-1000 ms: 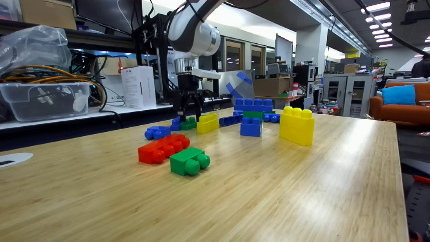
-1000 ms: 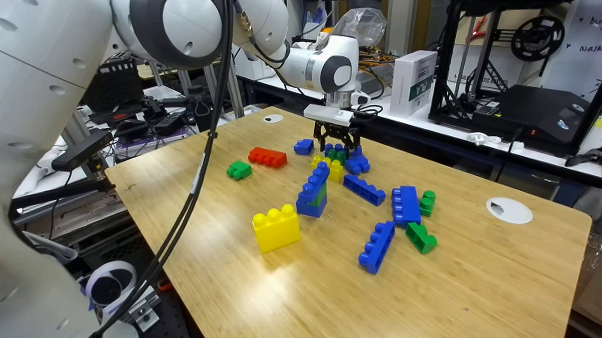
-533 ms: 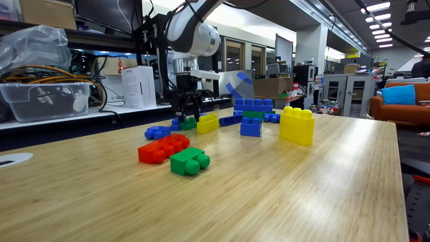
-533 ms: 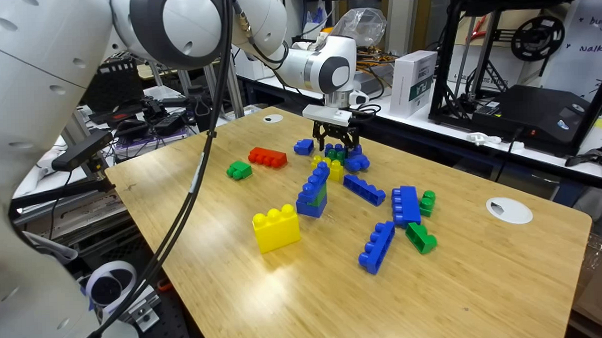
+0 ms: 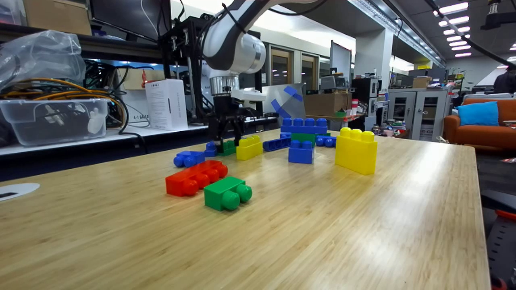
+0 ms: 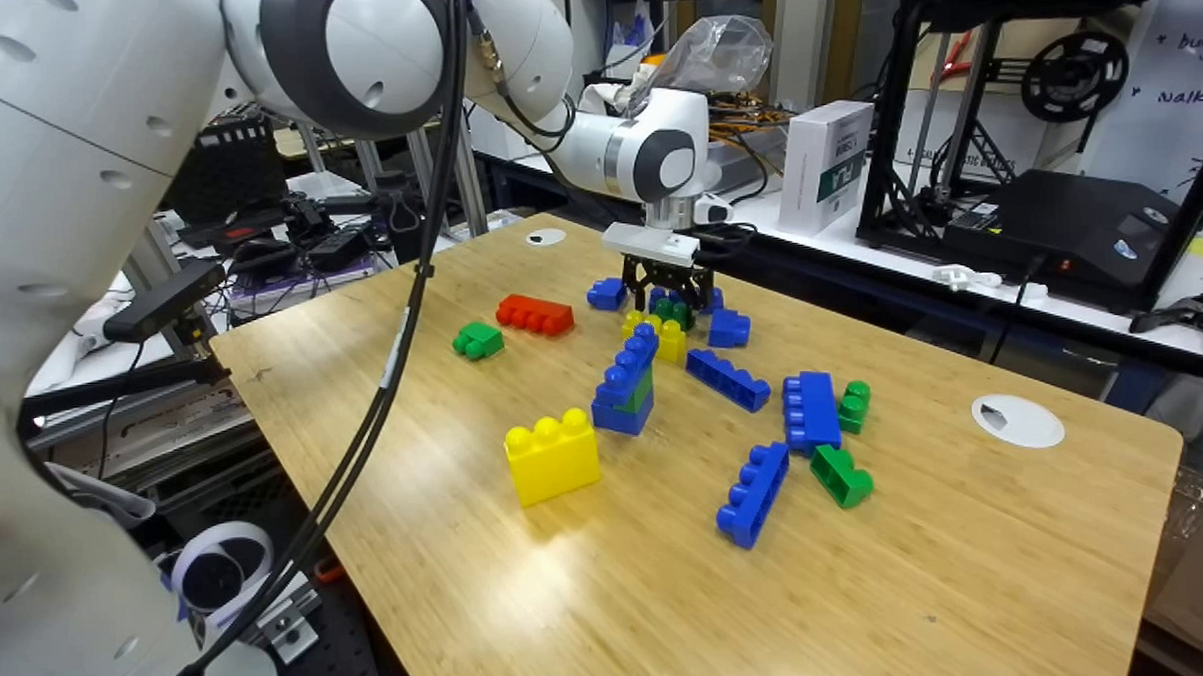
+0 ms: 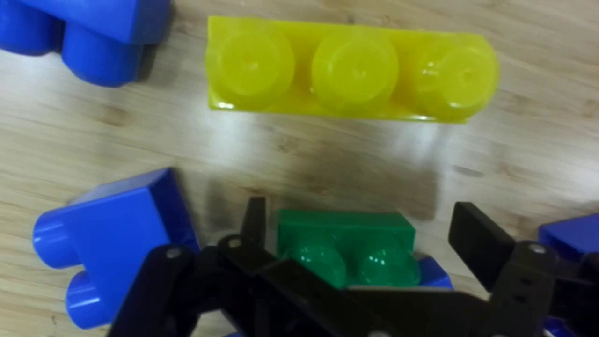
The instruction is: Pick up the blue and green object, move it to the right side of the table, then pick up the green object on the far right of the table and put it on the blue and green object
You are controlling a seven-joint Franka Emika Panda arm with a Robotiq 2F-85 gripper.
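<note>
Black two-fingered end effector [image 7: 362, 224] sits lower now, straddling the small green two-stud plastic brick [image 7: 346, 243]. Nearby blue two-stud plastic brick [image 6: 729, 329] lies shifted and turned.

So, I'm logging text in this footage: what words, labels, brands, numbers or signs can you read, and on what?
"PLA": white box.
"buy": white panel, handwritten.
"Walk", probably: white panel, below that.
"4-": carton; the rest is blurred or hidden.
Too small or blurred: the white box's other print, the white panel's other marks, the cable tag, the lettering low in the cabinet.
Bricks: none that I can read.
</note>
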